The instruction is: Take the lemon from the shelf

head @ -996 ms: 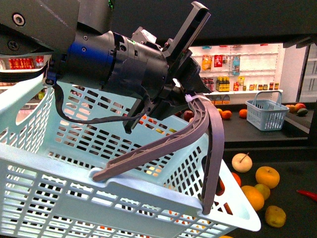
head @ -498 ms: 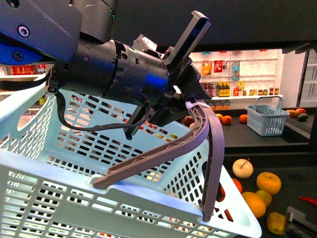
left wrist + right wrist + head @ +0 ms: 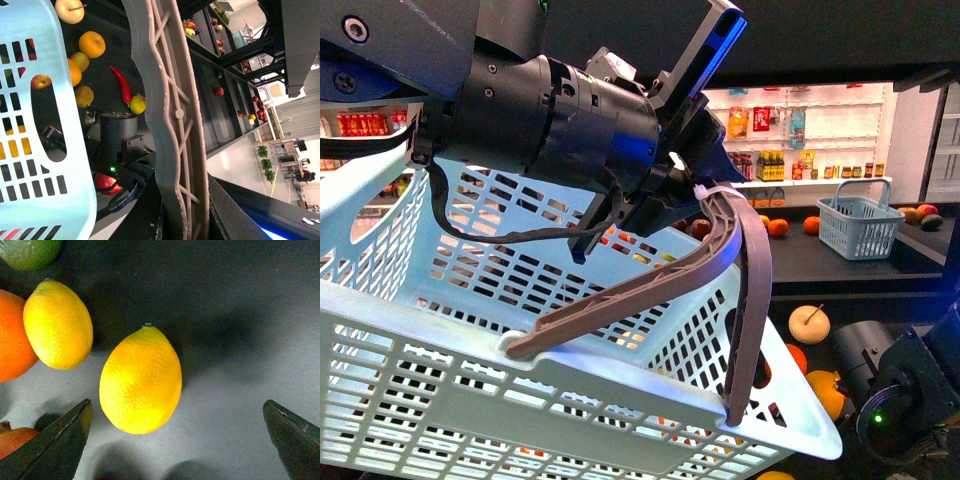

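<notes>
The right arm (image 3: 905,395) has dropped over the shelf (image 3: 225,300). Its jaws gape wide and empty either side of the lemon (image 3: 140,380) lying there, ready to close. The left arm (image 3: 560,130) holds the basket handle (image 3: 650,285) in closed jaws.

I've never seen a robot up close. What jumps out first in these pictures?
A big pale blue basket fills the front view. It hangs tilted from its mauve-brown handle, which the left gripper clamps. In the right wrist view a bright lemon lies on the dark shelf, between the open fingers of the right gripper.
</notes>
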